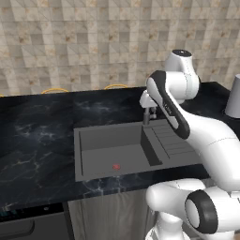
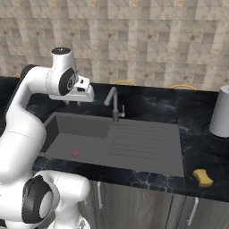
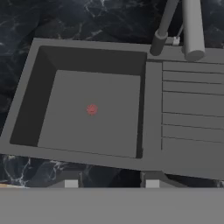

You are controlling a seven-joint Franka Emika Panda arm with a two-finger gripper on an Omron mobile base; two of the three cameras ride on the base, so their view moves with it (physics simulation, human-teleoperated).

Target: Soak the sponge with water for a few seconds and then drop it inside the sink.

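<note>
Sponge: lies flat on the counter right of the sink, well apart from the claw.
Long axis: slanting toward the counter's front edge.
Claw: open, empty, above the basin's left end.

A small yellow sponge lies flat on the black marbled tabletop, near its front edge, well right of my dark grey sink. The basin sits dry, the faucet behind it.
</note>
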